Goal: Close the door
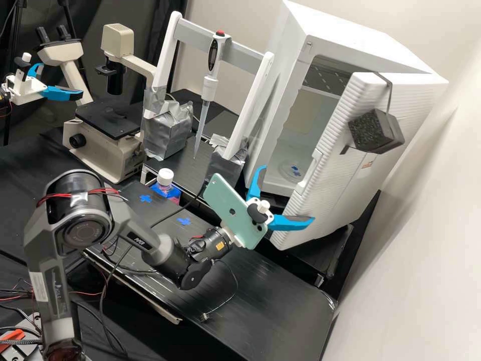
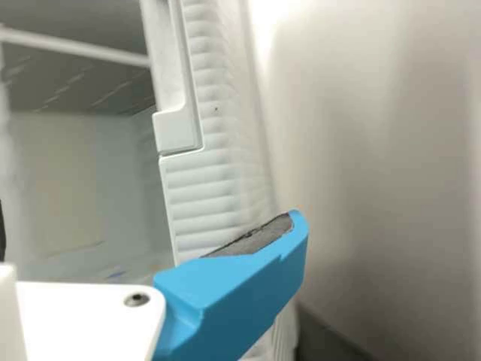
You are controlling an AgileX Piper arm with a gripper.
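Note:
The gripper (image 1: pixel 287 194) stands open beside the lower part of the white ribbed door (image 1: pixel 334 168), its two blue fingers spread with nothing between them. One finger overlaps the door's lower edge; whether it touches I cannot tell. The door hangs ajar on the white cabinet (image 1: pixel 274 113), whose inside shows through the gap. In the wrist view the gripper (image 2: pixel 150 226) has one blue finger across the ribbed door (image 2: pixel 207 180), below its recessed handle. The cabinet's interior (image 2: pixel 68 173) lies beside the door edge.
A dark block (image 1: pixel 373 131) hangs on the door by a strap. A pipette (image 1: pixel 208 90) hangs from a white rack (image 1: pixel 225 47). A capped bottle (image 1: pixel 165 184), a microscope (image 1: pixel 112 120) and a second arm's gripper (image 1: pixel 42 90) stand further left. The pale wall (image 1: pixel 426 225) is behind the door.

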